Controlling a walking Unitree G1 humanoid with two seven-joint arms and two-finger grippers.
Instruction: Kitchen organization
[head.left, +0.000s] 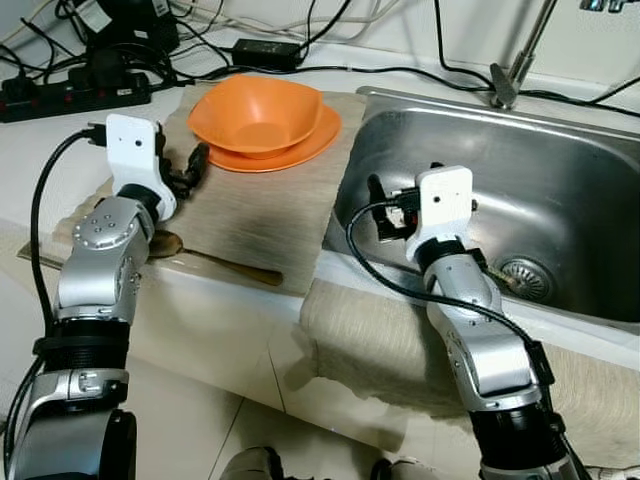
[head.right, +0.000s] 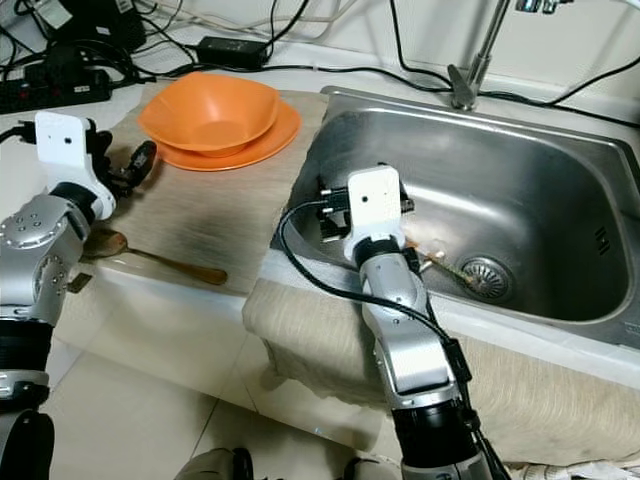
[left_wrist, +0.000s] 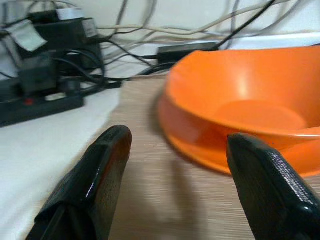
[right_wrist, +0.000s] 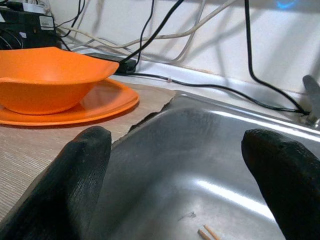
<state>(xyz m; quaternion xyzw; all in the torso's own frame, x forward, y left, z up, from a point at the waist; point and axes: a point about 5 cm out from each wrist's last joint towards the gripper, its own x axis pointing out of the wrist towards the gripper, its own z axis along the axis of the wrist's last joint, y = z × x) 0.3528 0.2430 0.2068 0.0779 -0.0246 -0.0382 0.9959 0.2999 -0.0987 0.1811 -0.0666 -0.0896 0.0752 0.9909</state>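
The spoon (head.left: 215, 260) lies partly hidden under the left arm, only its bowl and brown handle showing on the mat (head.left: 250, 215) near the counter edge, behind and below the left gripper (head.left: 196, 165). That gripper hovers over the mat with its fingers spread and nothing between them; just ahead of it sits a glossy orange bowl (head.left: 257, 112) stacked on a matching orange plate (head.left: 300, 150), the plate cut off in the left wrist view. The right gripper (right_wrist: 185, 165), fingers parted and empty, hangs above the steel sink (head.left: 560, 180), with two small sticks (right_wrist: 207, 233) on the basin floor below it. The power strip (head.left: 70, 95) and adapter labels behind are too blurred to read
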